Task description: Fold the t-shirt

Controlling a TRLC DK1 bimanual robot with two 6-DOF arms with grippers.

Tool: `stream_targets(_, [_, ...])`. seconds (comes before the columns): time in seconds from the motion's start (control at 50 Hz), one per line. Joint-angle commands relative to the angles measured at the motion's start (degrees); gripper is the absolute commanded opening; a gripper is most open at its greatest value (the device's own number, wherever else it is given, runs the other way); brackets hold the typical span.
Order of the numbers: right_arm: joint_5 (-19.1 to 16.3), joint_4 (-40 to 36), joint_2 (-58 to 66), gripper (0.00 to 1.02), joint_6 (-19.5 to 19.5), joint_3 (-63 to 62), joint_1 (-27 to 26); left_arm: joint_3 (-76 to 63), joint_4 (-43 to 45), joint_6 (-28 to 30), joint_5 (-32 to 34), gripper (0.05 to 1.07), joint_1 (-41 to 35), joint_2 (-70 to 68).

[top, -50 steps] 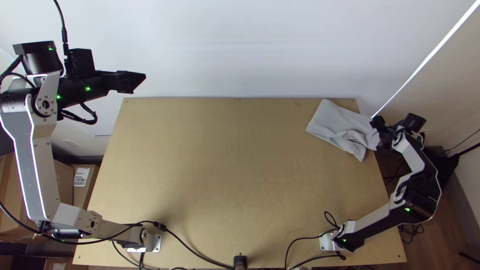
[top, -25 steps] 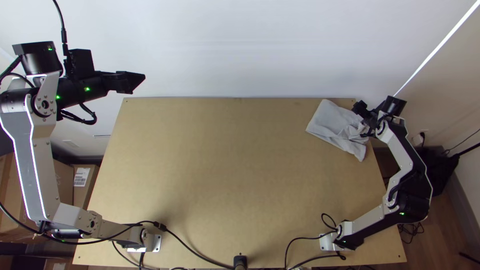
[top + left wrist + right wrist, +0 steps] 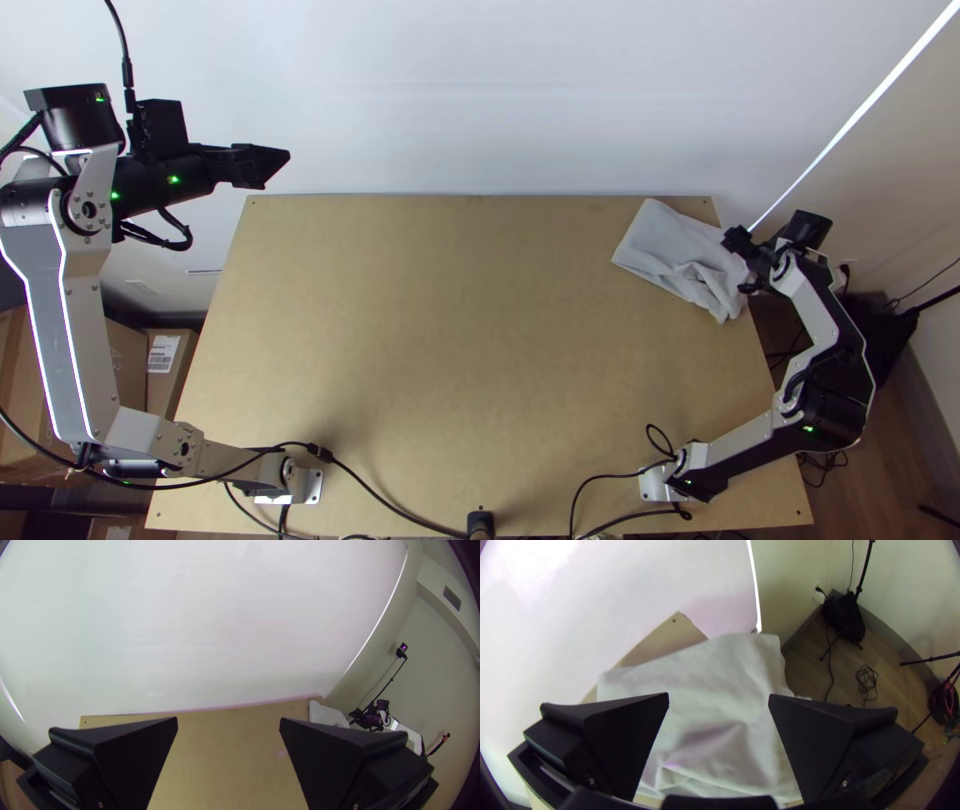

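Observation:
A light grey t-shirt (image 3: 668, 246) lies as a folded bundle at the table's far right corner, wrinkled at its near side. My right gripper (image 3: 742, 262) is over the shirt's right part in the top view. In the right wrist view, my right gripper (image 3: 719, 697) stands open, with the shirt (image 3: 715, 685) showing between and beyond its fingers. My left gripper (image 3: 288, 156) is out past the table's far left corner, away from the cloth. The left wrist view shows my left gripper (image 3: 228, 721) open with nothing held, and the shirt (image 3: 327, 714) far off.
The wooden table (image 3: 440, 300) has black cables (image 3: 390, 502) along its near edge. Cardboard boxes (image 3: 165, 375) stand at the left. Beyond the table's right side are a black bag (image 3: 844, 615) and a cable coil (image 3: 866, 680) on the floor.
My right gripper first moved left and up the picture over the shirt, then back a little to the right and down. The left arm has kept still.

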Motion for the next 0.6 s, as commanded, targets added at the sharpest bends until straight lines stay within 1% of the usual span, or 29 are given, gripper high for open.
stream_targets(0.0, [-1.6, -2.7, 0.0, 0.92, -1.8, -2.2, -0.9, 0.2, -0.6, 0.3, 0.1, 1.03, 0.1, -1.9])
stream_targets(0.12, [-2.2, -6.1, -2.0, 0.92, -5.3, -3.6, -1.2, 0.3, -0.6, 0.3, 0.0, 1.03, 0.1, -2.8])
stream_targets(0.2, [-2.3, -11.8, -6.1, 0.92, -9.6, -4.2, -0.9, 0.3, -0.6, 0.3, 0.0, 1.03, 0.1, -3.9])
stream_targets(0.26, [-3.2, -17.6, -10.0, 0.92, -13.7, -4.4, -0.3, -0.3, -0.8, -0.5, -1.2, 1.03, 0.4, -5.3])
stream_targets(0.32, [-4.3, -21.1, -13.8, 0.92, -16.6, -4.1, -0.1, -0.8, -0.2, -0.9, -1.3, 1.03, 1.2, -6.3])
stream_targets(0.42, [-4.4, -23.3, -19.0, 0.92, -20.2, -2.3, -0.4, -0.9, 0.2, -1.2, -1.3, 1.03, 2.9, -7.4])
stream_targets(0.48, [-4.4, -26.3, -21.3, 0.92, -21.3, 0.5, -1.1, -1.5, 0.1, -1.2, -1.3, 1.03, 4.0, -8.4])
stream_targets(0.52, [-4.4, -26.5, -23.3, 0.92, -21.9, 1.8, -1.6, -1.9, 0.1, -1.2, -1.3, 1.03, 4.7, -9.1])
stream_targets(0.58, [-4.4, -26.1, -27.0, 0.92, -24.2, 3.0, -2.1, -2.9, 0.1, -1.1, -1.3, 1.03, 5.7, -10.4])
